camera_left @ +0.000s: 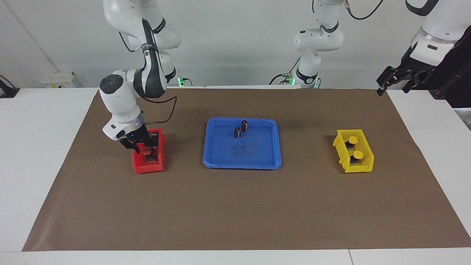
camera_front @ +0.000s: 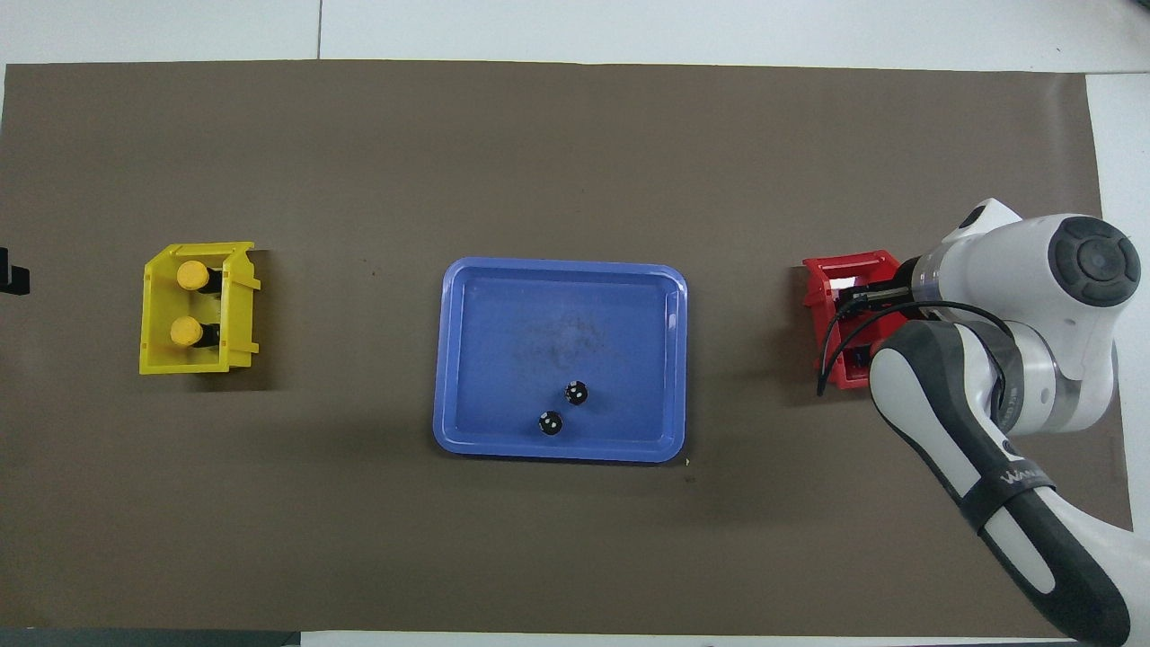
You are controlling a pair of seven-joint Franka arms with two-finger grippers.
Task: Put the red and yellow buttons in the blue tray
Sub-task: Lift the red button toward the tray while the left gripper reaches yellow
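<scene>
The blue tray [camera_left: 241,166] lies mid-table, its rim [camera_front: 557,265] plain from above. Two yellow buttons [camera_left: 353,140] [camera_left: 357,154] sit in the yellow bin [camera_left: 362,167] toward the left arm's end, also visible as yellow caps [camera_front: 190,274] [camera_front: 185,332]. My right gripper [camera_left: 146,146] is down inside the red bin [camera_left: 147,168], right at a red button [camera_left: 147,150]; I cannot tell whether it grips it. The arm hides part of the red bin [camera_front: 822,296] from above. My left gripper [camera_left: 395,84] hangs open and holds nothing, high over the table's side edge.
Two dark capless cylinders [camera_left: 244,125] [camera_left: 237,132] stand in the tray on its side nearer the robots. Brown paper covers the table. Only a dark tip of the left gripper [camera_front: 11,274] shows at the overhead view's edge.
</scene>
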